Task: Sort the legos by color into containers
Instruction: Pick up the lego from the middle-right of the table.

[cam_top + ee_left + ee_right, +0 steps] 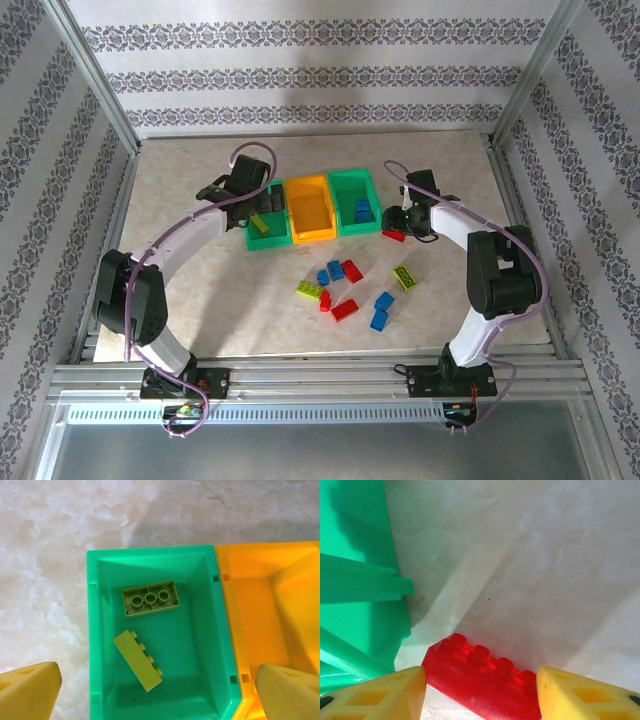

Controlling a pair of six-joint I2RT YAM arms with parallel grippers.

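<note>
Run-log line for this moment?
left gripper: open above left green plastic bin holding two yellow-green studded bricks | right gripper: straddling red studded brick

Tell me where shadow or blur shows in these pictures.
Top external: even light, soft shadows on the table. Left wrist: sharp, grey shadow beyond the left green bin. Right wrist: the red brick glows between the tips of the right claw, dark shadow on the right green bin.

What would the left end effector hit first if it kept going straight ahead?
Probably the left green bin holding two yellow-green bricks; the left end effector is open wide astride it, so a rim may touch first. Depth unclear.
</note>
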